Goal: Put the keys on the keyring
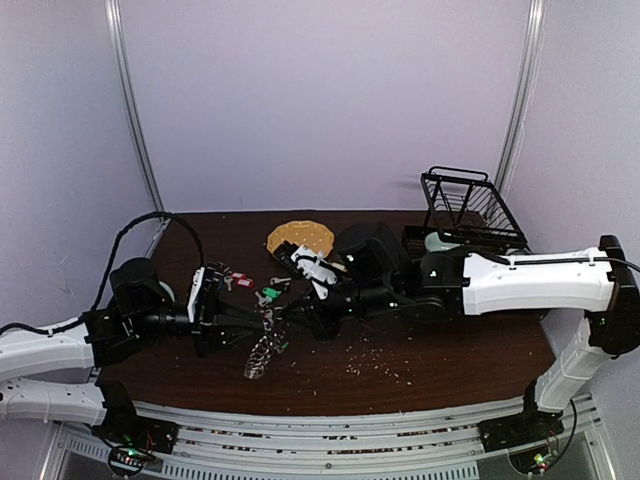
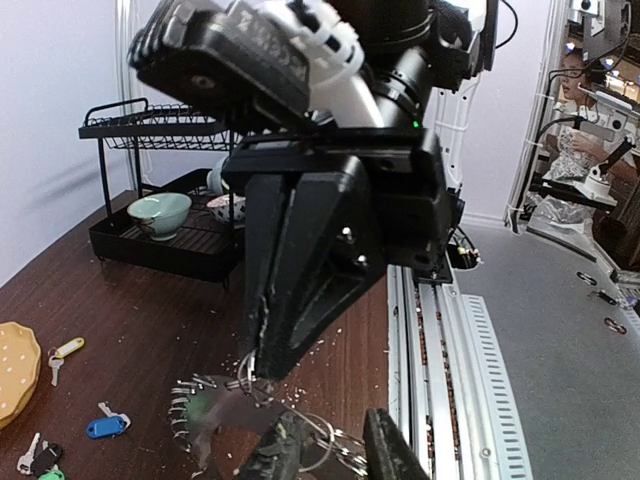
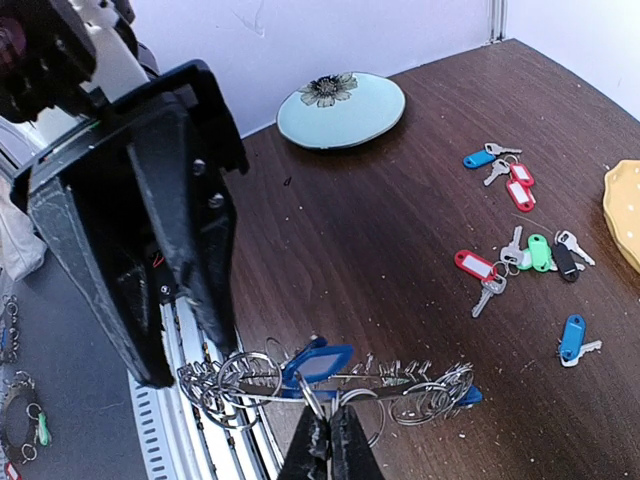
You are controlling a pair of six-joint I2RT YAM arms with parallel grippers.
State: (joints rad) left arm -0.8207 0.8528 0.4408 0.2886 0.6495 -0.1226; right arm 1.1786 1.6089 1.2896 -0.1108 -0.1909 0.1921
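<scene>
The keyring [image 3: 420, 382], a silver wire ring fringed with small rings, is held edge-on above the table; it also shows in the top view [image 1: 262, 350] and blurred in the left wrist view [image 2: 215, 410]. My left gripper [image 2: 338, 428] has its fingers around the ring's end, wires between them. My right gripper [image 3: 332, 415] is shut on the small ring of a blue-tagged key [image 3: 320, 362] at the keyring. Loose keys lie on the table: red [image 3: 473, 264], green [image 3: 540, 252], black [image 3: 565, 262], blue [image 3: 572, 335], and a yellow one [image 2: 68, 348].
A yellow-orange plate [image 1: 300, 237] lies at the back middle. A pale blue plate [image 3: 340, 108] sits near the left arm. A black dish rack [image 1: 465, 210] holds a green bowl [image 2: 160, 212]. Crumbs dot the table. Metal rails [image 2: 450, 350] run along the near edge.
</scene>
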